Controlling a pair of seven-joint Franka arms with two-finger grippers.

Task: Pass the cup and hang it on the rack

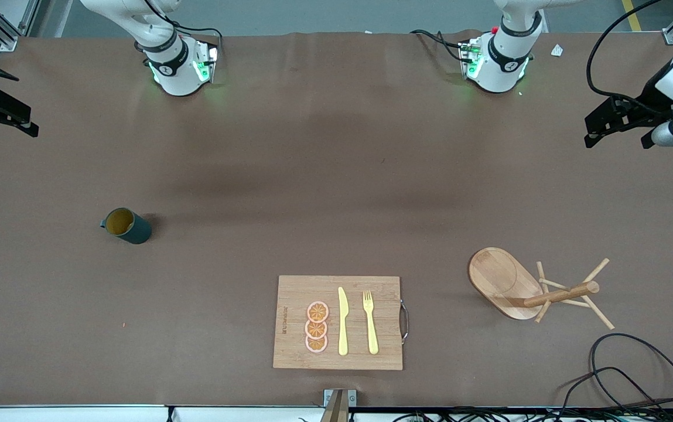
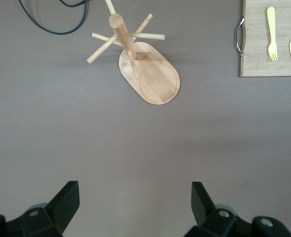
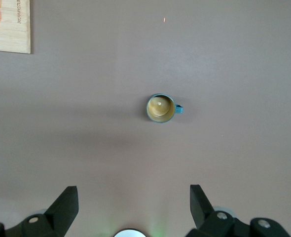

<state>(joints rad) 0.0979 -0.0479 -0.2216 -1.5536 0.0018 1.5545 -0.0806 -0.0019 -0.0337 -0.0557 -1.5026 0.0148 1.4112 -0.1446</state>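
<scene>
Toward the right arm's end of the table [image 1: 336, 176] sits the cup [image 1: 127, 225], upright, mouth up, mustard inside showing, its little handle sticking out from the side. It's on its own on the bare brown surface, well apart from everything else. The rack [image 1: 523, 287] is way over toward the left arm's end, standing on its oval base with the post and pegs up, a bit nearer the front camera than the cup. Between them, closer to the front edge, is a cutting board [image 1: 295, 293] with orange slices [image 1: 317, 327], a yellow knife [image 1: 342, 322] and a yellow fork [image 1: 369, 322], none of which matters for this job.

Right end effector [image 3: 130, 205] hangs high over the table with its fingers spread wide, holding nothing; the cup shows small and centred in its wrist view. Left end effector [image 2: 133, 202] is the same story: wide open, empty, up above the table with the rack in sight. Nothing's been grabbed yet, so we're at the very start.

Handling-wise, my guess is the cup is light, rigid, probably glazed, so a bit slick and not something you want to drop. I'd pinch the rim wall, one finger inside and one outside, away from the handle. That leaves the handle free for the handover and for slipping over a peg, which looks thin enough to need careful aim.
</scene>
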